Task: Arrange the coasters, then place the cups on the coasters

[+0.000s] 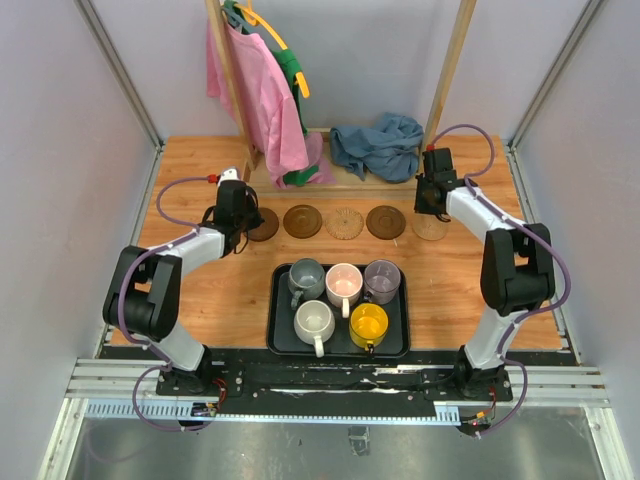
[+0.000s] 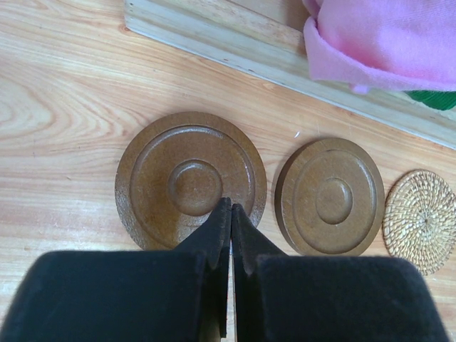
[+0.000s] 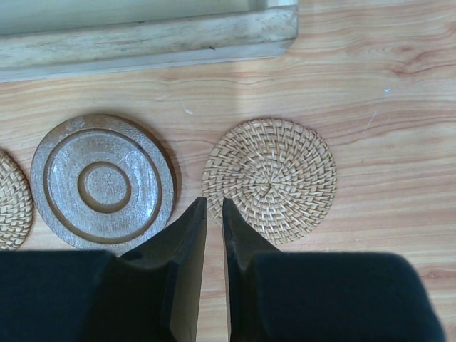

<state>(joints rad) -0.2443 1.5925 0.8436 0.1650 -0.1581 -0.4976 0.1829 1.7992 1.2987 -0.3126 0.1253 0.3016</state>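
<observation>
Five coasters lie in a row across the table: dark wood (image 1: 263,224), dark wood (image 1: 302,221), tan woven (image 1: 344,222), dark wood (image 1: 386,222), tan woven (image 1: 431,226). My left gripper (image 2: 229,207) is shut and empty, its tips over the near rim of the leftmost wooden coaster (image 2: 191,178). My right gripper (image 3: 214,203) stands open by a narrow gap with nothing in it, at the left edge of the rightmost woven coaster (image 3: 269,178). Several cups stand on the black tray (image 1: 277,330): dark grey (image 1: 305,277), pink (image 1: 344,283), lavender (image 1: 382,279), white (image 1: 314,322), yellow (image 1: 369,324).
A wooden rack base (image 1: 350,178) runs just behind the coaster row, with two upright posts. A pink cloth (image 1: 255,95) and a green garment hang from it. A blue cloth (image 1: 378,145) lies on the base. Side walls close in the table.
</observation>
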